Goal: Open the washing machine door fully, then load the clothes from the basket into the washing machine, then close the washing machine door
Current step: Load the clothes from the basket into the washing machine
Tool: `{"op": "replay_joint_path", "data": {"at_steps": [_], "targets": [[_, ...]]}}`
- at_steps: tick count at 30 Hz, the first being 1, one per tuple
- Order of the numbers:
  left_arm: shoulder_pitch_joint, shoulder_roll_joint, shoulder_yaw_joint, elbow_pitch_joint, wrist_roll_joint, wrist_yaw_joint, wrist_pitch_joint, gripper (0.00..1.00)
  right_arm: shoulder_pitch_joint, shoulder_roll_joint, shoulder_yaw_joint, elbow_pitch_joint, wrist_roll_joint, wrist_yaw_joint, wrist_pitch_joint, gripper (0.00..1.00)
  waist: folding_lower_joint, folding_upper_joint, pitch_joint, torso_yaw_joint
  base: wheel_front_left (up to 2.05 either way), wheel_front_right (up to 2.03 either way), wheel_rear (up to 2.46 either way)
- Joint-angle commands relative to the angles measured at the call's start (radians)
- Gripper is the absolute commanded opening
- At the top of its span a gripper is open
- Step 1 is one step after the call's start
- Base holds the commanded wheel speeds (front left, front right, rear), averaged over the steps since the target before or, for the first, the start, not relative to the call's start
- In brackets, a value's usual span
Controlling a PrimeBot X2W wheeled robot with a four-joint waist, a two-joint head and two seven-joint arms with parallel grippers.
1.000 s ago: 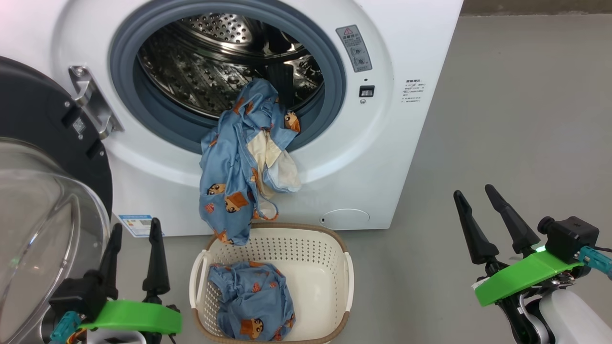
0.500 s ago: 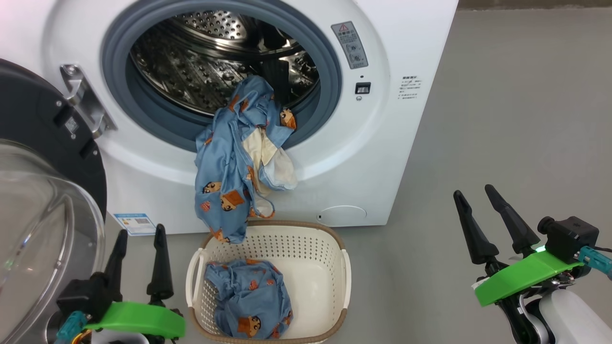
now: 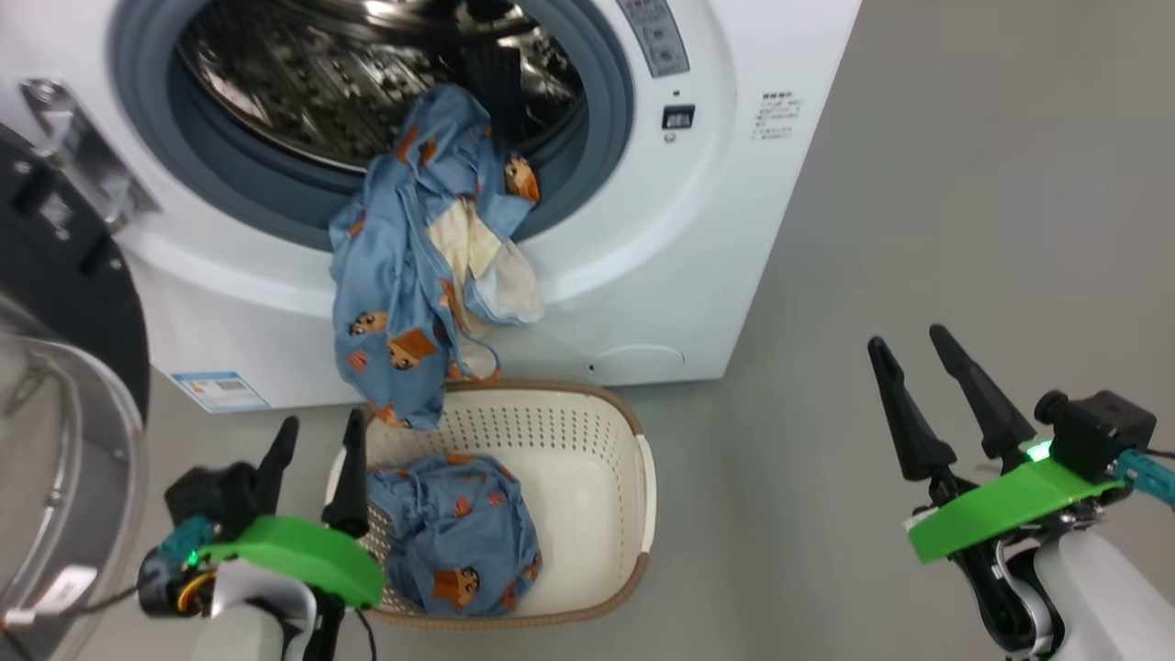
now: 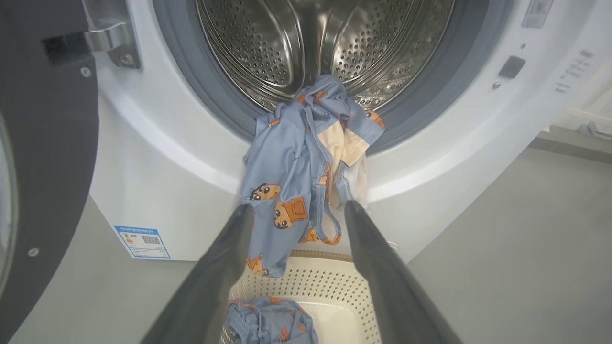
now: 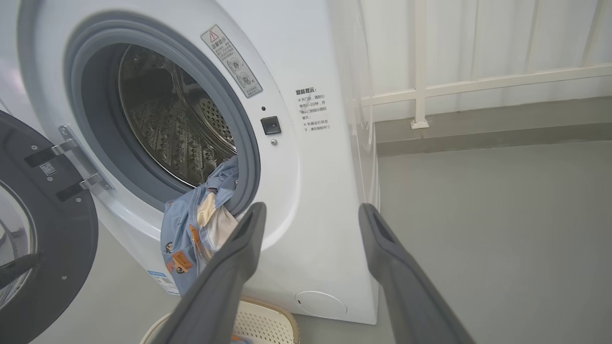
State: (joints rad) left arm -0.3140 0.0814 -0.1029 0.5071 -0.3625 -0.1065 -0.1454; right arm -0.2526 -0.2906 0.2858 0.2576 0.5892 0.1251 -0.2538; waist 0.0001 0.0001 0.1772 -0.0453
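**Door open, loading half done**

Head view: the door (image 3: 92, 303) stands wide at left. A blue garment (image 3: 395, 275) droops from the washer (image 3: 698, 275) mouth toward the basket (image 3: 551, 422) on the floor just before it, a bundle (image 3: 459, 537) inside. The left gripper (image 3: 321, 420) hovers at the basket's left rim, the right gripper (image 3: 907, 338) well apart; both gape wide, empty. Left wrist view: the garment hangs ahead. Right wrist view: it crosses the gasket (image 5: 249, 153), so shutting the door would likely pinch it.
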Motion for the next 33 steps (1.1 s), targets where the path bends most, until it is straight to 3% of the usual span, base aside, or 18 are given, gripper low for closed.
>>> {"op": "replay_joint_path", "data": {"at_steps": [1, 17, 33], "targets": [[-0.047, 0.026, 0.019, 0.003, -0.008, -0.008, 0.003, 1.0, -0.028, -0.013, 0.012, -0.028, -0.011, 0.006, -0.008, 1.0, -0.0001, -0.0001, 0.054, -0.026, 0.0, 0.0, 0.0], [-0.426, 0.066, -0.075, 0.444, -0.064, -0.024, 0.045, 1.0, -0.134, 0.005, 0.008, -0.072, -0.039, 0.006, -0.008, 1.0, -0.0001, -0.0001, 0.31, -0.093, 0.0, 0.0, 0.0], [-0.711, 0.132, -0.124, 0.694, -0.105, -0.024, 0.008, 1.0, -0.203, 0.035, 0.015, -0.109, -0.057, 0.006, -0.008, 1.0, -0.0001, -0.0001, 0.5, -0.152, 0.0, 0.0, 0.0]]}}
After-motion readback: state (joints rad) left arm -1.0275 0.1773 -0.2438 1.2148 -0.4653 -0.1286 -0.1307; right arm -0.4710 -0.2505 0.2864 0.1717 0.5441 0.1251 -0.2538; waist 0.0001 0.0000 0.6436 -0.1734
